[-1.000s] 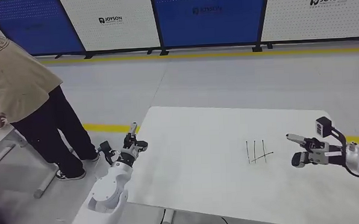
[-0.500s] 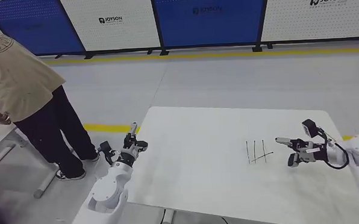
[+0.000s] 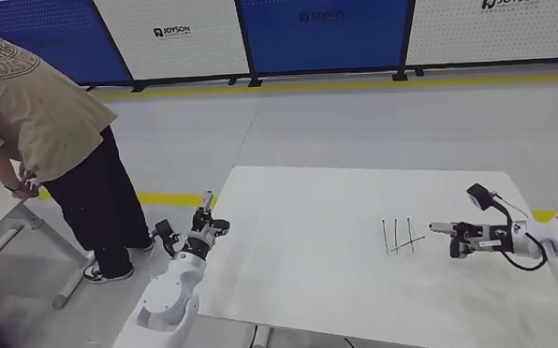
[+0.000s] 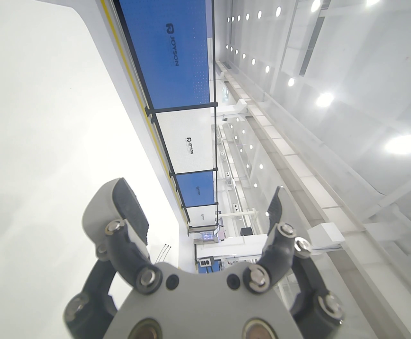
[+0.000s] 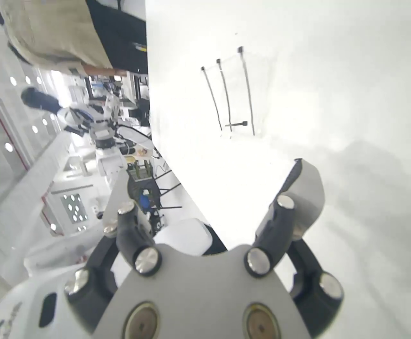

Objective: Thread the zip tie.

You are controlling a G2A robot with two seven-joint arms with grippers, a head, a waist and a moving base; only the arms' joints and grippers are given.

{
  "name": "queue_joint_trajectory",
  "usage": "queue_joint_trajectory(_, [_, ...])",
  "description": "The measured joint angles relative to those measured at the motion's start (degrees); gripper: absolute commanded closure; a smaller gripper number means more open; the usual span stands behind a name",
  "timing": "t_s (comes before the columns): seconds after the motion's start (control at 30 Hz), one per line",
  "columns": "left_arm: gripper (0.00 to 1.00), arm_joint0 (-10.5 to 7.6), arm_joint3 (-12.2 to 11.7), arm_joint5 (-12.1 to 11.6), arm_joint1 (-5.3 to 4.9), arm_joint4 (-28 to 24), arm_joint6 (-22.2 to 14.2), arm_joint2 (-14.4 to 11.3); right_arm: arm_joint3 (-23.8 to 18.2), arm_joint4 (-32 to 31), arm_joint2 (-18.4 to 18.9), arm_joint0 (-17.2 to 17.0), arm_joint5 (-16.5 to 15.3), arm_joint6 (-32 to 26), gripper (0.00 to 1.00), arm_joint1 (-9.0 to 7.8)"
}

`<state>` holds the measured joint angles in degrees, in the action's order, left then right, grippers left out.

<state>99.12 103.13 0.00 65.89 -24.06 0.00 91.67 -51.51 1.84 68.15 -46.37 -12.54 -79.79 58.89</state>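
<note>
**Zip ties (image 3: 399,236) just ahead of the open right gripper (image 3: 439,229)**

Four black zip ties lie flat on the white table (image 3: 301,257), toward its right side. Three lie side by side, and the fourth lies across their ends on the side nearer the robot. The right gripper is just beside the ties on their right, well above the table and pointing at them. Its fingers are spread, it touches no tie and it holds nothing. The left gripper (image 4: 199,192) sits at the table's left edge, well apart from the ties, also spread and empty.
</note>
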Motion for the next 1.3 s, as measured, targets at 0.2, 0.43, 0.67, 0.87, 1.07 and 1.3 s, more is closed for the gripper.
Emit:
queue_joint_trajectory(0.2, [0.00, 0.00, 0.0, 0.0, 0.00, 0.0, 0.0, 0.0, 0.8, 2.4, -6.9, 1.7, -7.2, 0.2, 0.00, -1.15])
queue_joint_trajectory(0.43, [0.00, 0.00, 0.0, 0.0, 0.00, 0.0, 0.0, 0.0, 0.8, 2.2, -6.6, 1.7, -6.9, 0.1, 0.00, -1.12])
queue_joint_trajectory(0.67, [0.00, 0.00, 0.0, 0.0, 0.00, 0.0, 0.0, 0.0, 0.8, 2.6, -6.6, 1.6, -6.9, 0.1, 0.00, -1.10])
queue_joint_trajectory(0.87, [0.00, 0.00, 0.0, 0.0, 0.00, 0.0, 0.0, 0.0, 5.7, 4.6, -9.4, 5.8, -6.5, 0.1, 0.00, -0.31])
queue_joint_trajectory(1.07, [0.00, 0.00, 0.0, 0.0, 0.00, 0.0, 0.0, 0.0, 12.5, 3.5, -15.5, 11.2, -4.6, 0.3, 0.00, 2.75])
queue_joint_trajectory(1.3, [0.00, 0.00, 0.0, 0.0, 0.00, 0.0, 0.0, 0.0, 19.9, 3.5, -19.7, 14.5, -5.7, 2.3, 0.00, 5.86])
